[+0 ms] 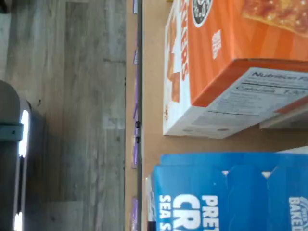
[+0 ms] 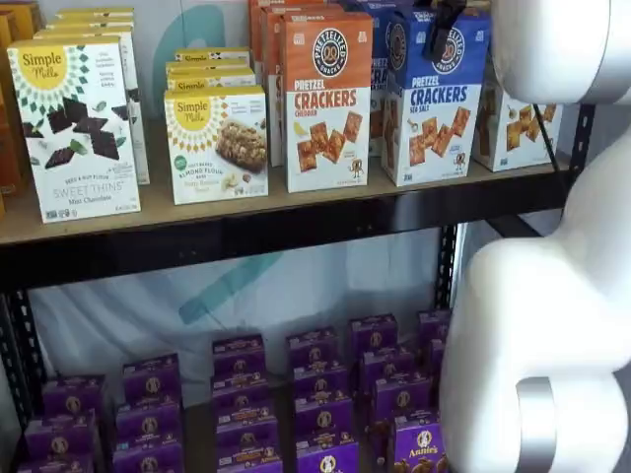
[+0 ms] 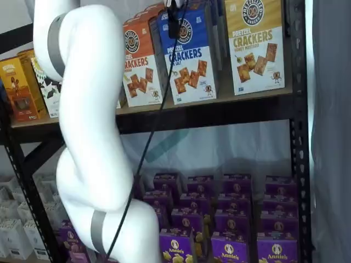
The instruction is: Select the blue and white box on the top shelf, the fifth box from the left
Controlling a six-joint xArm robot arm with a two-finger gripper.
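1 seemingly upright blue and white box [image 2: 435, 103]

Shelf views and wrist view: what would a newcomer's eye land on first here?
The big white robot arm fills the foreground in both shelf views. Its gripper is shut on the blue and white box at the carton's top edge, on the top shelf. Beside it stands the orange Cheddar carton, and purple boxes crowd the level below.

The wrist view looks steeply down from close above the tall blue and white cracker carton [image 1: 226, 192], with grey plank floor [image 1: 62, 115] far beneath. Both shelf views face the tan wooden top shelf with its black front rail [image 2: 246, 236] from the front, one more obliquely [image 3: 208, 112], sharing that carton and the small purple boxes [image 2: 315, 394] on the level underneath
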